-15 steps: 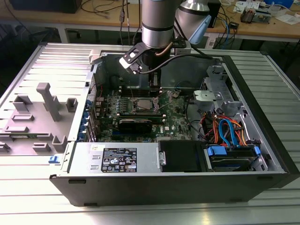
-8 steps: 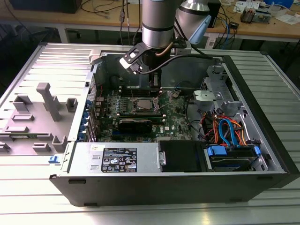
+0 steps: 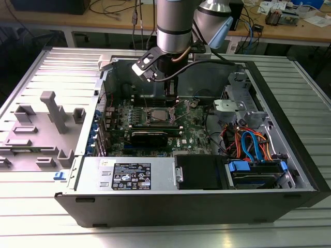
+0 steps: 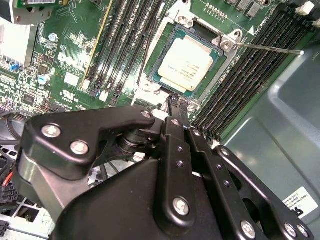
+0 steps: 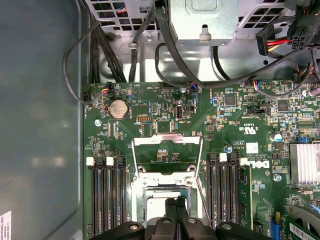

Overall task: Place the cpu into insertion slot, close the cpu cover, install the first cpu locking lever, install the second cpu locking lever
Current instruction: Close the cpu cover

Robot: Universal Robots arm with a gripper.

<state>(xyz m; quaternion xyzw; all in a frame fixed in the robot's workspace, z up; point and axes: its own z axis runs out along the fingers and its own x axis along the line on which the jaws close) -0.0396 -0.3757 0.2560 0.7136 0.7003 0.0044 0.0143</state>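
Inside the open computer case (image 3: 181,209), the gripper (image 3: 169,95) hangs over the green motherboard (image 3: 199,132).

- The cpu (image 4: 187,65) lies flat in the insertion slot (image 4: 212,77), silver top up. It is square, so it has no long axis. Its edges run parallel to the memory slots (image 4: 245,80) on either side.
- The cpu cover (image 5: 167,142) is swung back open, with green board visible through its cut-out.
- A locking lever (image 4: 267,48), a thin rod, points out from a socket corner across the memory slots.
- The fingers are pressed together with only a slit between them, gripping nothing. In the second wrist view the tips sit just beside the slot's edge.
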